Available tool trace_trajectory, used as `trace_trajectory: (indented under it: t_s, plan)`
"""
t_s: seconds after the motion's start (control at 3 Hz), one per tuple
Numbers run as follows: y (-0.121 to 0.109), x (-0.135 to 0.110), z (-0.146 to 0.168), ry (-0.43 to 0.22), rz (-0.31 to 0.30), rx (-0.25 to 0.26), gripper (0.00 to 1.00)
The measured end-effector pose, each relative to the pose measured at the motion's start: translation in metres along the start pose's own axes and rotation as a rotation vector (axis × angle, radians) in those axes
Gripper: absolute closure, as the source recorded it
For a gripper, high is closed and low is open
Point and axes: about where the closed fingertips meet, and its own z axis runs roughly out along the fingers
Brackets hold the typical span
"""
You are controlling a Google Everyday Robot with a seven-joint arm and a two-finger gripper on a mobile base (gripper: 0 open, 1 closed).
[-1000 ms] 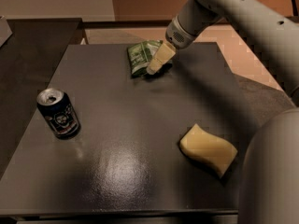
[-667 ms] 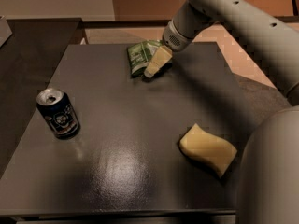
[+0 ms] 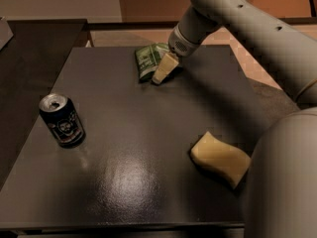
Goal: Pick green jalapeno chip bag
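Robot body (image 3: 285, 182) is filling the near right corner, pale grey, overlapping the right edge of the table (image 3: 129, 182). Yellow sponge (image 3: 220, 158) is lying flat on the dark tabletop just left of that body, toward the front right. Black can (image 3: 62, 120) is standing upright on the left side, well apart from the sponge, with its silver top showing and white print on its side. Light is glaring off the tabletop between the can and the sponge.

Farther back, the green chip bag (image 3: 148, 61) is lying near the far edge, about centre. It is crinkled, with pale print facing up, and is looking flat on the surface, not lifted. Gripper (image 3: 161, 73) is sitting right at the bag's right side, its tan end pointing down-left and overlapping the bag's right edge. Cannot tell how far open it is, but it is not yet holding the bag.

Arm (image 3: 233, 14) is slanting down from the upper right to the gripper. Another dark surface (image 3: 39, 38) is sitting at the far left beside the table. Tan floor (image 3: 124, 36) is showing beyond the far edge.
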Motion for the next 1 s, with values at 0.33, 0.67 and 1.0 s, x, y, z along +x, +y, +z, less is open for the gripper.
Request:
trace_trajectory:
  t_s: [0.33,0.67,1.0]
  plan:
    - [-0.002,0.002,-0.003,0.005,-0.002,0.013,0.41]
    - [-0.004,0.004,-0.010,0.006,0.000,0.030,0.65]
    - [-0.004,0.004,-0.027,-0.015,0.002,0.059,0.88]
